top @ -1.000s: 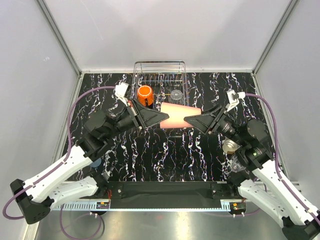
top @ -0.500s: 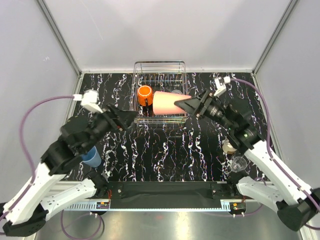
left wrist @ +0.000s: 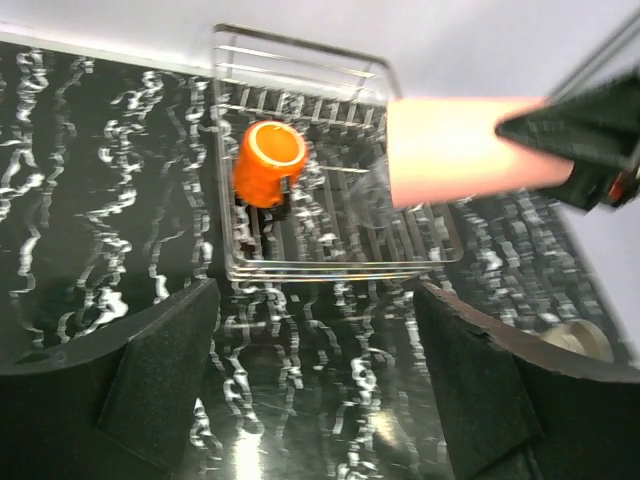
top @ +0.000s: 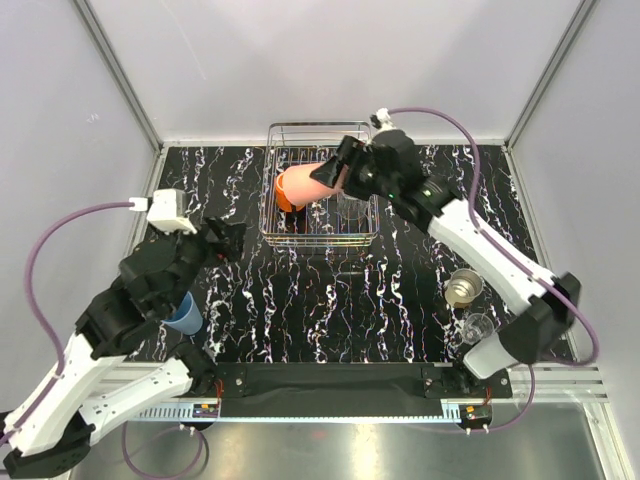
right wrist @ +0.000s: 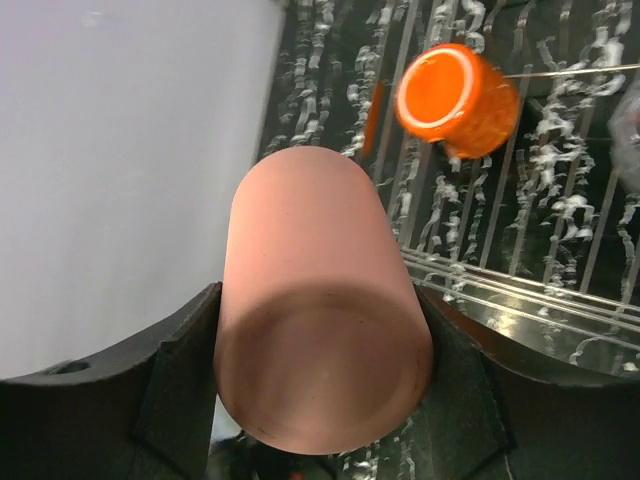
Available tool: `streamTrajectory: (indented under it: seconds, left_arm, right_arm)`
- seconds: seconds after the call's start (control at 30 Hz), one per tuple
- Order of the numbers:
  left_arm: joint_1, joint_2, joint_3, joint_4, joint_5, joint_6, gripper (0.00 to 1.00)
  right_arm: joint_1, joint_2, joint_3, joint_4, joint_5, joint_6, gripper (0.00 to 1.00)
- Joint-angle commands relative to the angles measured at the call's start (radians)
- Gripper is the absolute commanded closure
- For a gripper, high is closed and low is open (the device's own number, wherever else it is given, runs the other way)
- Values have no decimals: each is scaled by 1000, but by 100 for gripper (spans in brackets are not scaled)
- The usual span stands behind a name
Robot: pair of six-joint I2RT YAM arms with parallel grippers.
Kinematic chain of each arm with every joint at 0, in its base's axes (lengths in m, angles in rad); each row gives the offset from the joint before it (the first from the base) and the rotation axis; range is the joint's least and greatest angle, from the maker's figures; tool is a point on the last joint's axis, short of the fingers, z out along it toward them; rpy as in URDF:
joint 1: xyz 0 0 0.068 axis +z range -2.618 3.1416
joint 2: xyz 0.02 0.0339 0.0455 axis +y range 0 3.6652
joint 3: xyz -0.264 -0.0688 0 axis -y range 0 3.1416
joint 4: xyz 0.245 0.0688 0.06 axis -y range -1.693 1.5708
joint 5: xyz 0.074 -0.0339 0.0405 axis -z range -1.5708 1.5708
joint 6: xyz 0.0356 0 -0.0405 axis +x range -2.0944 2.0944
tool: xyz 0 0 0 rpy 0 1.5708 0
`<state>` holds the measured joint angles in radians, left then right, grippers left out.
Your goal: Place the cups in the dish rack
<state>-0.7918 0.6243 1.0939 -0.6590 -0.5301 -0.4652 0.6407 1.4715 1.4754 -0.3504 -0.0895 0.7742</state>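
Salmon-pink tumbler [right wrist: 320, 300] hangs clamped in right fingers [right wrist: 175, 385] over dish rack [top: 320, 127], left fingers [left wrist: 140, 390] wide and empty; best lower it slowly beside orange mug [right wrist: 455, 90], not onto it.

Matt pink tumbler [right wrist: 320, 300], glossy orange mug [right wrist: 455, 95], shiny wire dish rack [top: 320, 125].

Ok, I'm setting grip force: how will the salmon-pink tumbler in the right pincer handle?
The smooth salmon-pink tumbler looks plastic, so probably light and stiff. Its tapered sides might slip through the right pincer. Round, it would likely roll if laid sideways.
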Motion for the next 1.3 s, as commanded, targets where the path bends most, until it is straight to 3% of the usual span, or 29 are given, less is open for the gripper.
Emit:
streamTrajectory:
  seconds: [0.0,0.1,0.23,0.53,1.27]
  left_arm:
    - [5,46,-29,58,-73,86,14]
    - [31,77,-49,79,-42,106,13]
    - [167,97,-71,105,149,96,13]
    - [167,91,-86,104,130,94,11]
    - [169,81,-97,98,122,82,11]
  right_arm:
    - [39,104,184,-220,221,-93,100]
    - [56,217,311,-329,313,-119,100]
    - [66,372,488,-441,379,-148,100]
    - [79,573,743,-610,465,-182,100]
    - [80,785,890,-624,556,-233,100]
